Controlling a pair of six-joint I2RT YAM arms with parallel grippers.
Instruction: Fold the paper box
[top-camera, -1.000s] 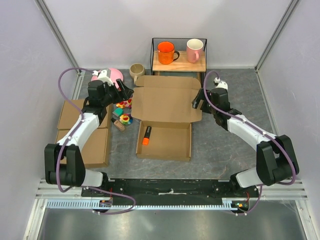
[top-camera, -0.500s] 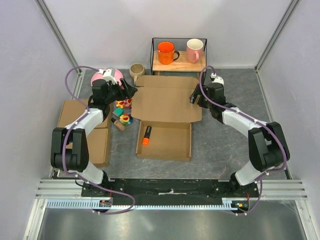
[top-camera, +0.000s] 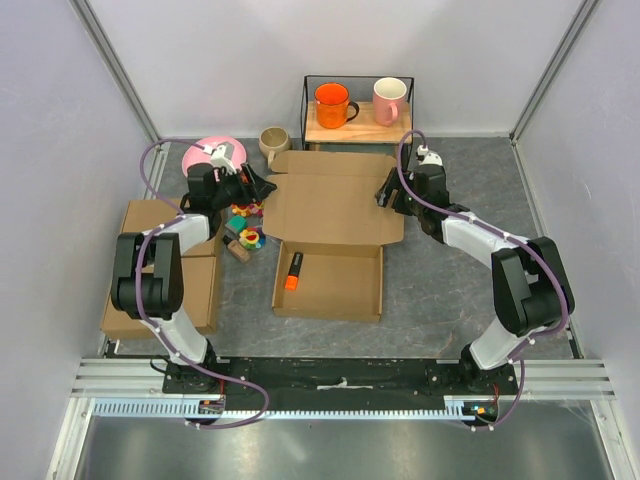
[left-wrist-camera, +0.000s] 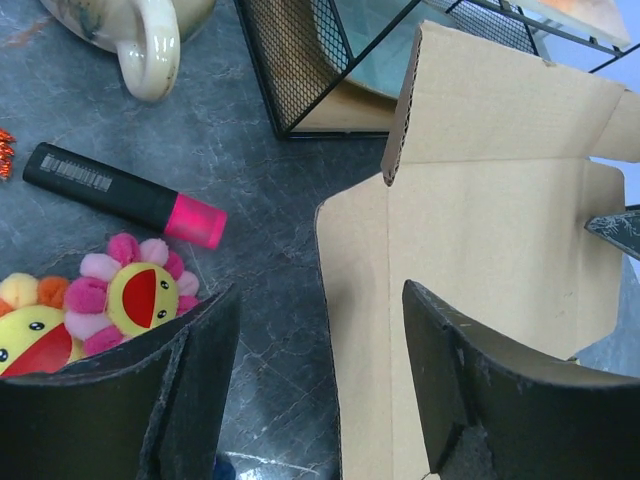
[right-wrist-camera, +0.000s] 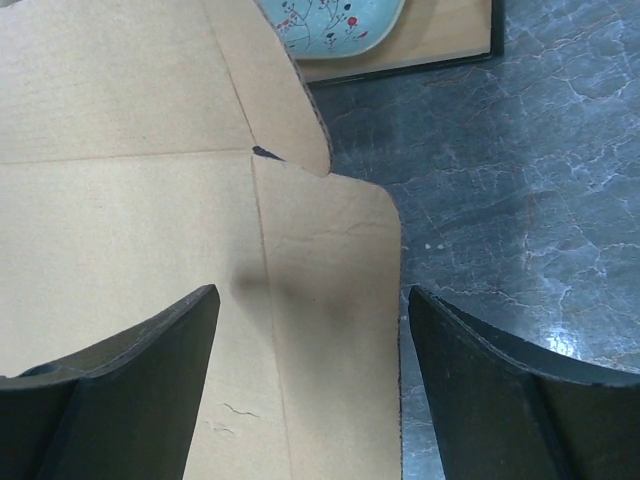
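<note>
Close the left hand (left-wrist-camera: 320, 290) and right hand (right-wrist-camera: 312, 292), both wide, evenly on the 9 and 3 o'clock lid flaps of the paper box (top-camera: 335, 215).

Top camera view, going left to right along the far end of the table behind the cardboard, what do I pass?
pink round dish → beige mug → orange mug → pink mug

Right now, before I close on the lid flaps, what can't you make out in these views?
- Top view: whether the left end effector or right end effector touches the paper box; too small, wrists cover the tips.
- Both wrist views: the box's tray and orange marker lie outside the frame.
- Blue dish under the shelf: shelf board hides it from above; frame edge crops it in the right wrist view.
</note>
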